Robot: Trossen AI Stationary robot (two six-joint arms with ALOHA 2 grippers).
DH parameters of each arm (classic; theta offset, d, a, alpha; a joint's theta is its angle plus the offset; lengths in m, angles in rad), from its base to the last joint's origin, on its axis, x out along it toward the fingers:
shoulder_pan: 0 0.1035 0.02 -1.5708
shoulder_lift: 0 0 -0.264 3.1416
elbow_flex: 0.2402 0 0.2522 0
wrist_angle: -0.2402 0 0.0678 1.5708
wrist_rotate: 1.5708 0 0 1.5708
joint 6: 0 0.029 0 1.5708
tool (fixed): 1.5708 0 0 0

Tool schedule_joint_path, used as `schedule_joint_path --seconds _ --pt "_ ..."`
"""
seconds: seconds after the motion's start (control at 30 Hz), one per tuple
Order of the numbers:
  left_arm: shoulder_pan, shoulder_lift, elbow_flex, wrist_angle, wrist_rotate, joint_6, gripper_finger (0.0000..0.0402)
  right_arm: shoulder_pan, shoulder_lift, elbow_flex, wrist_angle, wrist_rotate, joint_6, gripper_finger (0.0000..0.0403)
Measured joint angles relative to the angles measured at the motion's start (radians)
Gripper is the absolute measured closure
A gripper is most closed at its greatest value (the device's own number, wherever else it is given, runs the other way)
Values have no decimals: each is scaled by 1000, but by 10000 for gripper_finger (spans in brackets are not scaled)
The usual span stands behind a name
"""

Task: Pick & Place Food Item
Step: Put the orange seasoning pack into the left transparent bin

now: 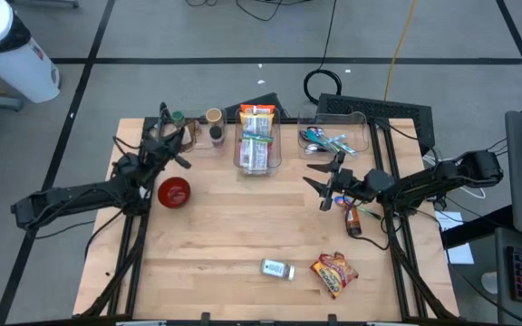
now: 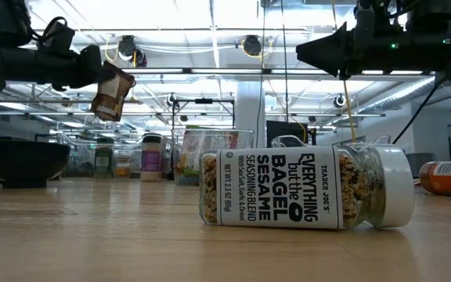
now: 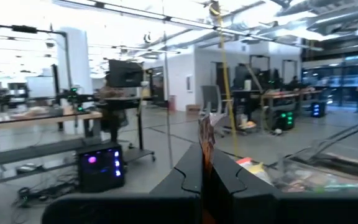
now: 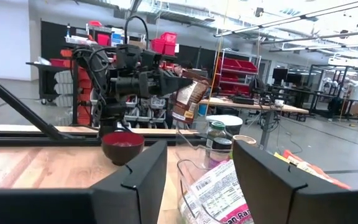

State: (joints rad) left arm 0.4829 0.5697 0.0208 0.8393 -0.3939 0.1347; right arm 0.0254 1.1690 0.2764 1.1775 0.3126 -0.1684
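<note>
A small brown snack packet [image 2: 113, 92] hung in the air above the worktop's [image 1: 243, 226] far left part, pinched in the closed left gripper [image 1: 181, 138] near the red bowl [image 1: 173, 191]. The right gripper [image 1: 320, 186] hovered with fingers apart and empty, beside the clear bin of bars [image 1: 257, 138].

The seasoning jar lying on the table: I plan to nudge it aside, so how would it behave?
The seasoning jar lies on its side, round-bodied, so it will probably roll, not slide. It looks like glass, nearly full: likely heavy for its size and breakable. The smooth label may slip between fingers.
</note>
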Motion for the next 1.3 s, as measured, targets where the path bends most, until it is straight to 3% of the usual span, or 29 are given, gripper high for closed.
schedule_joint_path --seconds 0.37,0.6,0.77,0.93,1.17,1.3 --pt "161 0 1 -5 0 -6 401 0 0 0 11 0 -30 233" --pt "263 0 107 -214 58 -7 401 -7 0 0 24 0 -31 234" --pt "310 28 121 -204 98 -15 401 -13 0 0 2 0 -24 234" --pt "349 145 119 -156 146 -58 401 -13 0 0 1 0 -27 234" --pt "373 365 118 76 188 -57 401 -13 0 0 -1 0 -27 234" --pt "389 485 118 138 267 -60 401 -13 0 0 0 0 -27 234"
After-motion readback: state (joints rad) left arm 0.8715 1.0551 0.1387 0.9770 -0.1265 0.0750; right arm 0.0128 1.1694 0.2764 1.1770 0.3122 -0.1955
